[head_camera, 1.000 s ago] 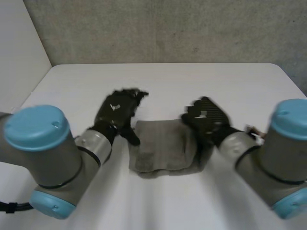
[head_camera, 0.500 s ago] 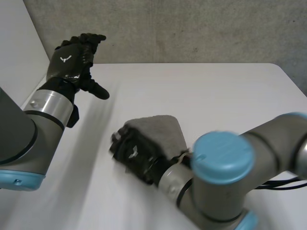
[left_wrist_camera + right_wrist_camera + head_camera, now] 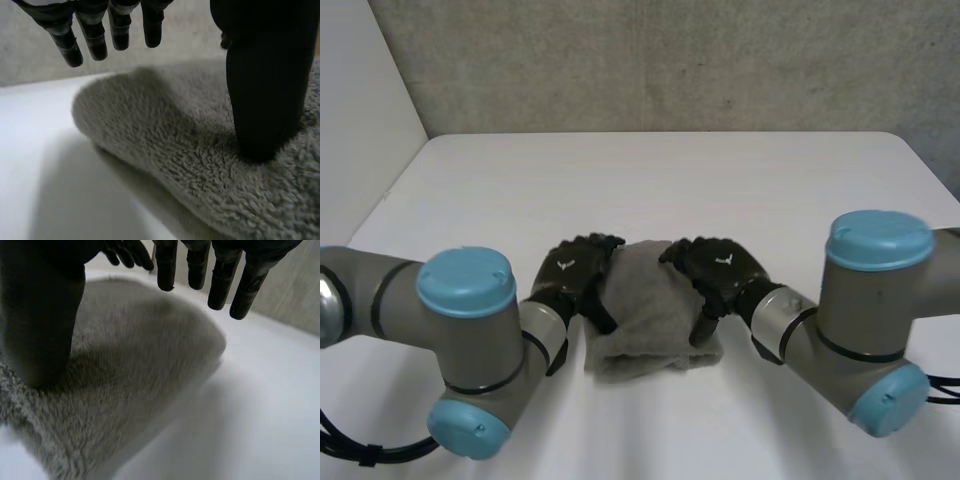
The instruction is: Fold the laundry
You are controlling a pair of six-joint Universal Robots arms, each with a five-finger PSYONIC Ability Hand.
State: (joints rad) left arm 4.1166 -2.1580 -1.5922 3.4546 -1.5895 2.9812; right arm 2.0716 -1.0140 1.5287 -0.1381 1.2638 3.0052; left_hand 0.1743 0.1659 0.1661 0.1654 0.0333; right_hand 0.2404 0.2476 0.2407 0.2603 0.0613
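A grey terry towel (image 3: 645, 312), folded into a thick small bundle, lies on the white table (image 3: 740, 180) near its front middle. My left hand (image 3: 572, 272) rests at the towel's left edge and my right hand (image 3: 720, 268) at its right edge. In the left wrist view the fingers (image 3: 95, 35) are straight and hover over the towel (image 3: 165, 150), with the thumb (image 3: 262, 95) pressing down on the pile. The right wrist view is alike: straight fingers (image 3: 220, 280) above the towel (image 3: 145, 365), thumb (image 3: 40, 320) set on it. Neither hand pinches the cloth.
Bare white table spreads behind the towel and to both sides. A grey wall (image 3: 670, 60) stands behind the table's far edge. My two arms (image 3: 470, 340) sit close on either side of the towel.
Half a second ago my left hand was raised at the far left and my right hand lay across the towel. Now both hands flank the towel, one at each side edge.
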